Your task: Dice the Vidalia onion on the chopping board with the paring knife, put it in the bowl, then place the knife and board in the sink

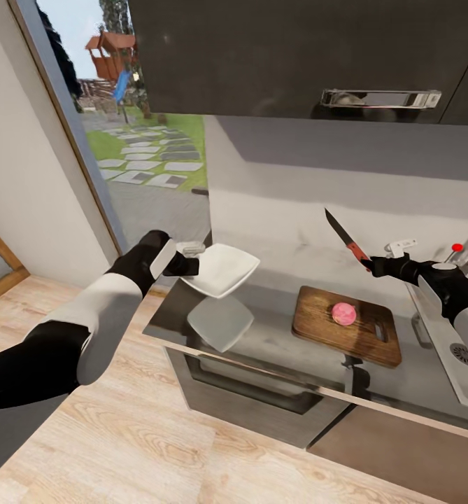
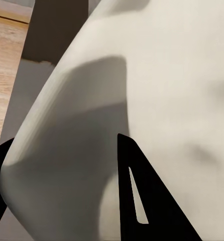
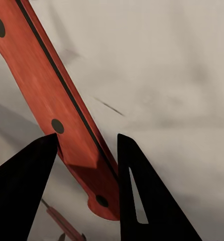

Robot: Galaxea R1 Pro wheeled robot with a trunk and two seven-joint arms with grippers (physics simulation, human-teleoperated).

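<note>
Grey countertop (image 1: 275, 336) carries the chopping board (image 1: 317, 329), the pink onion (image 1: 343, 313) resting on it. Raised above the counter, the bowl (image 1: 223, 269) hangs tilted, pinched at its rim by the outstretched left gripper (image 1: 190, 264). Beside the sink (image 1: 447, 343), the bent right gripper (image 1: 371, 264) clamps the paring knife (image 1: 346, 240), blade angled upward.
</note>
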